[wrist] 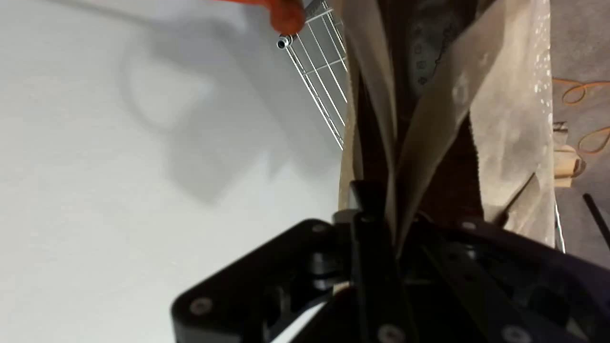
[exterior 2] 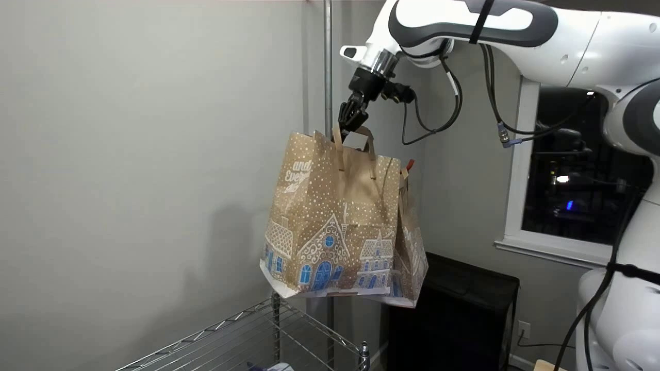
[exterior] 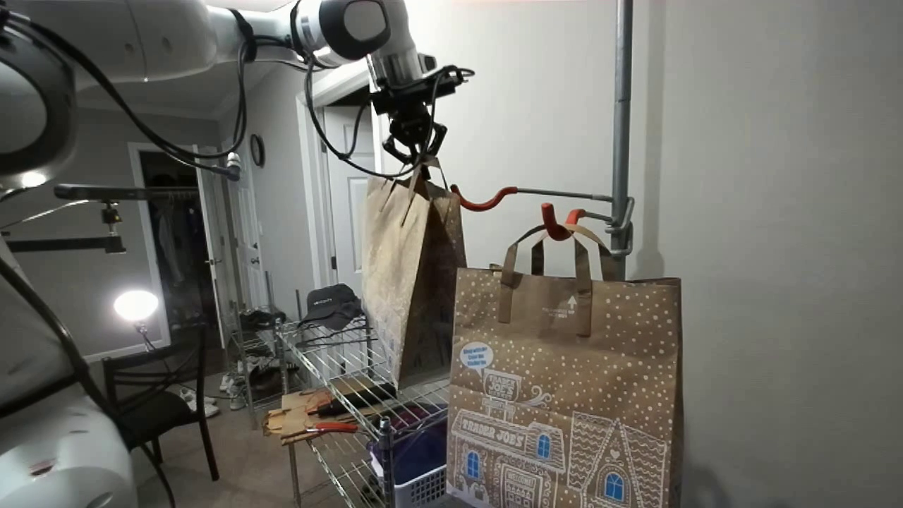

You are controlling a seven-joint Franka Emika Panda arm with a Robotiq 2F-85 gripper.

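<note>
Where wrist view looks: we see gripper (wrist: 393,224) closed on paper bag's (wrist: 510,128) handles (wrist: 445,90)
Red hook (exterior: 556,228): carries another bag (exterior: 564,381), in an exterior view
Wire shelf (exterior 2: 227,322): beneath held bag, near wall (exterior 2: 154,154)

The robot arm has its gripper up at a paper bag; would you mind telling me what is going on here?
The robot's gripper is shut on the handle straps of a printed paper bag, which hangs in the air close to a red-ended hook on a metal pole. A second paper bag hangs by its handles from the neighbouring hook.
</note>
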